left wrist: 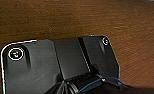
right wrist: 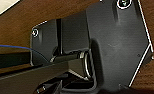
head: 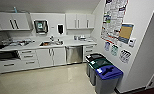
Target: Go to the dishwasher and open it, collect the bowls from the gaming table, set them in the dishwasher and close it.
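While the dishwasher sits shut across the floor, approach not finished.
Risk: clipping bins right of the dishwasher when closing in; state of both jaws cannot be told.

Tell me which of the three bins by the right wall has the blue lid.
The bin with the blue lid is the one closest to the camera, at the front of the row. The middle bin has a green lid and the far bin a black one.

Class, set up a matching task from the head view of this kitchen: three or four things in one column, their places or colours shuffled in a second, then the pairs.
1. brushed steel dishwasher
2. steel sink
3. grey bin with blue lid
4. white upper cabinets

A. set into the white countertop
B. on the wall above the counter
C. under the counter, shut
D. nearest the camera, by the right wall

Pairs: 1-C, 2-A, 3-D, 4-B
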